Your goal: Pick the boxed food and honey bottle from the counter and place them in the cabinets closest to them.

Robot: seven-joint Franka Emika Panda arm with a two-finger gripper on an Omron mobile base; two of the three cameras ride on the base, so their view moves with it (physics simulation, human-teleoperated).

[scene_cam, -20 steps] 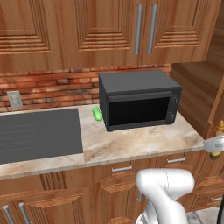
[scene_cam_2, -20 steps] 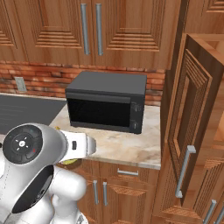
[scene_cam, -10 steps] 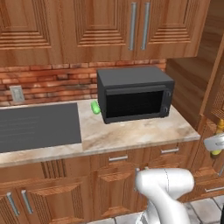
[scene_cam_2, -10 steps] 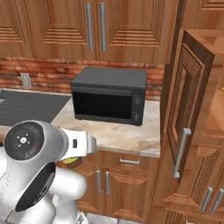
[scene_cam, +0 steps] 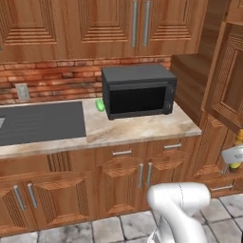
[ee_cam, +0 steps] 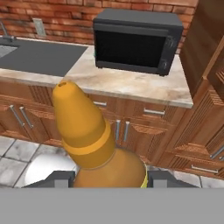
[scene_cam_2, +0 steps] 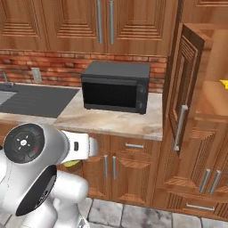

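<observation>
Close up in the hand view, the gripper (ee_cam: 109,179) is pinching the honey bottle (ee_cam: 94,140) by its wide amber body, one dark finger on each side, so the bottle rides off the counter with the arm. Its long axis runs across the gripper, and the narrower orange-brown spout points up, above the hand. From the left base camera the bottle shows as a small yellow patch beneath the white hand at the right edge, low beside the drawers, well apart from the beige marbled counter (scene_cam: 142,130). A small green item (scene_cam: 99,105) lies just beside the microwave. To the right, a tall wooden cabinet (scene_cam_2: 213,107) stands with its door (scene_cam_2: 182,89) swung open, probably to receive the bottle.
</observation>
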